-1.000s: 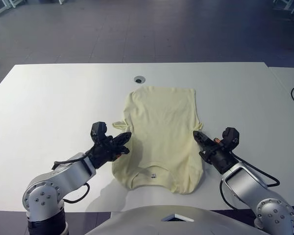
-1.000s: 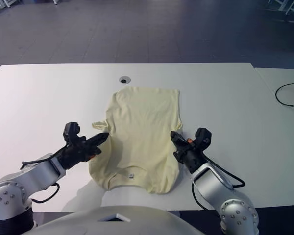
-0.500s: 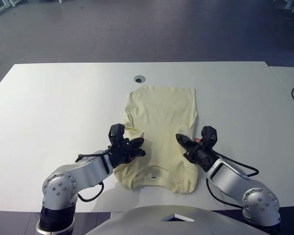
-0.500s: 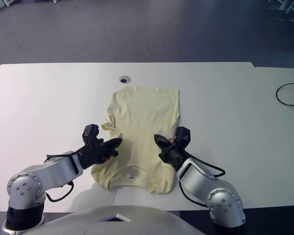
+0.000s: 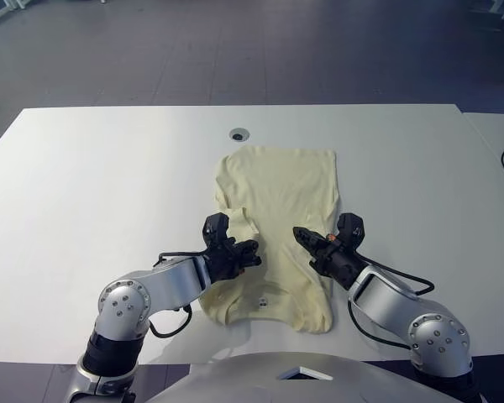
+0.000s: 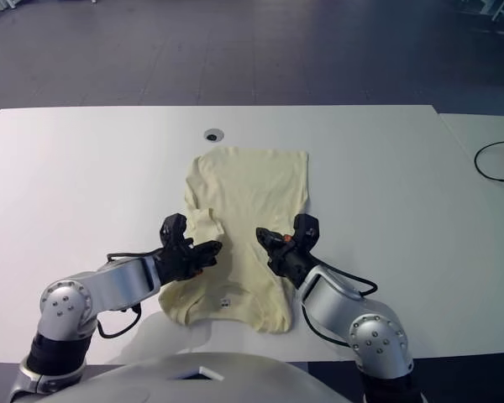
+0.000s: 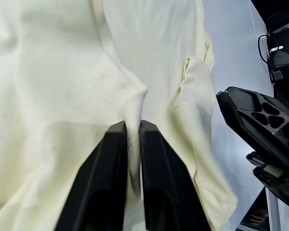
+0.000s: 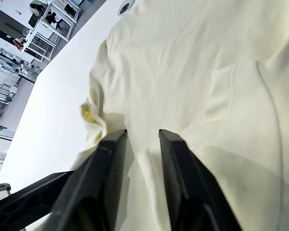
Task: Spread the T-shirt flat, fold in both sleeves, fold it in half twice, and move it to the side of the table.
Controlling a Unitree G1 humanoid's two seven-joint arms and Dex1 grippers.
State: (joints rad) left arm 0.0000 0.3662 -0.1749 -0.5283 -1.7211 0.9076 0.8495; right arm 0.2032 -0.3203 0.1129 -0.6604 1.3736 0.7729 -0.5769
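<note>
T-shirt central on wide table — my left gripper pinches its sleeve, right gripper narrowly parted — grommet beyond.

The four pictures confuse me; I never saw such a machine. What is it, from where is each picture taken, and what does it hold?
This is a humanoid robot with two arms, each ending in a two-finger gripper. Two pictures come from cameras in its head, looking down; two from cameras on its wrists. A pale yellow cloth T-shirt lies on the white table. The left gripper is shut and pinches a fold of the shirt. The right gripper is open over the cloth.
</note>
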